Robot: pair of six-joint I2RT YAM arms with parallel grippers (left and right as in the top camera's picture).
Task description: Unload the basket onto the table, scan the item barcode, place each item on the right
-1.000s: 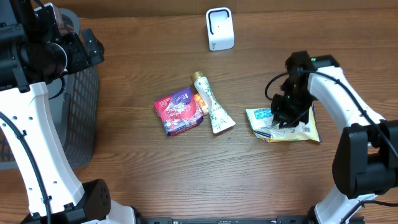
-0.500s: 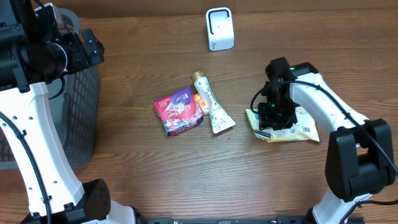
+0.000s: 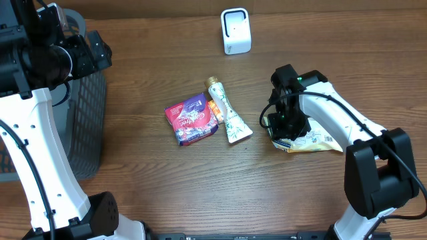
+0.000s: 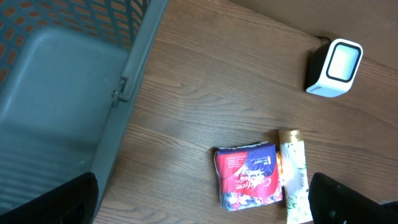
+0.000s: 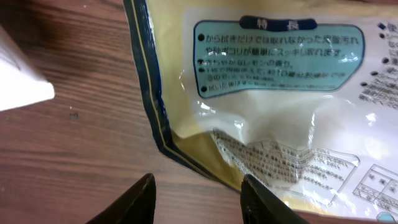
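Right end effector [image 5: 198, 190] hovers at the edge of the yellow pouch [image 5: 273, 93], fingers [image 5: 138, 202] parted, gripping nothing; left end effector [image 4: 205, 202] hangs wide open by the basket [image 4: 56, 93].

Soft even light lying across a brown wood-grain tabletop [image 3: 147, 180] filling the view, a grey plastic mesh basket [image 3: 90, 133] sitting at its left edge.

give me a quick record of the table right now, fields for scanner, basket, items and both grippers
scanner: white scanner, upright at the far edge
basket: grey basket, by the left arm
middle items: red packet and tube, side by side
item at right: yellow pouch, flat, printed side up
left gripper: left gripper open, raised beside the basket, empty
right gripper: right gripper open, low at the pouch's left edge, gripping nothing
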